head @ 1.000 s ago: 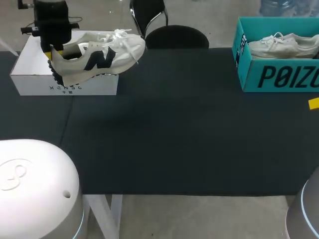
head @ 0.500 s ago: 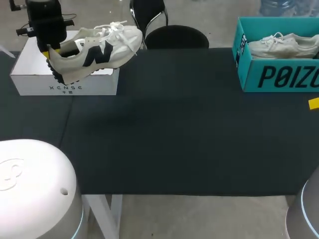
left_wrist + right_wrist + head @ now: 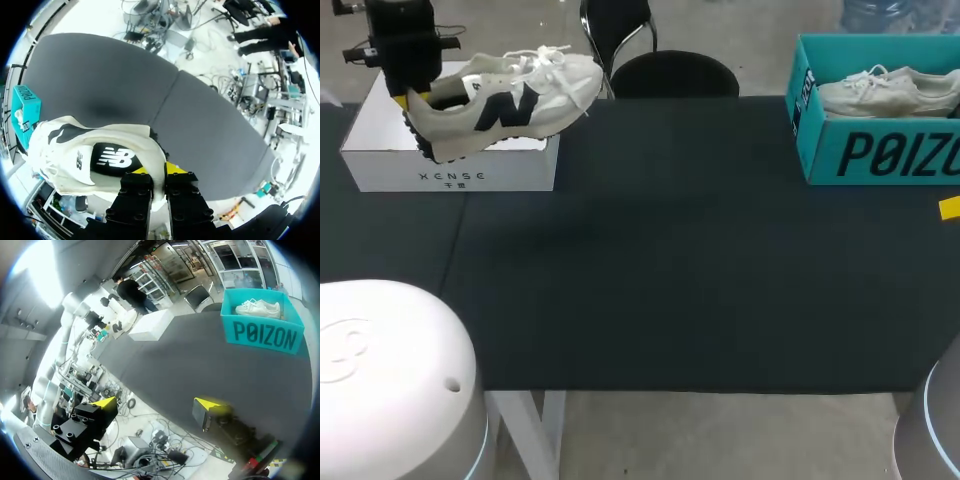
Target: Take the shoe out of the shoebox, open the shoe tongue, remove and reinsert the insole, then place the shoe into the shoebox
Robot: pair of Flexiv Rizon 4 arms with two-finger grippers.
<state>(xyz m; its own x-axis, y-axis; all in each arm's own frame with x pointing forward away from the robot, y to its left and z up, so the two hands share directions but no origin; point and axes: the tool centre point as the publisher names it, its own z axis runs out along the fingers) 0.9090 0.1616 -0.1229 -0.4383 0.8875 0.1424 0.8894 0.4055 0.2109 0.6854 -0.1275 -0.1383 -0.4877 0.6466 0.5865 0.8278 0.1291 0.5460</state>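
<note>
Left gripper (image 3: pixel 159 172) clamped on heel collar of shoe (image 3: pixel 500 105): one finger inside, one outside. Shoe hangs over white shoebox (image 3: pixel 450 172) at table (image 3: pixel 700 250) far left corner. Cannot tell if sole touches rim. Long axis along far edge: heel at fingers, toe past box's right wall, toward table middle. Right gripper (image 3: pixel 157 404) fingers spread, empty, well apart by right edge. Right gripper is the nearer one.
</note>
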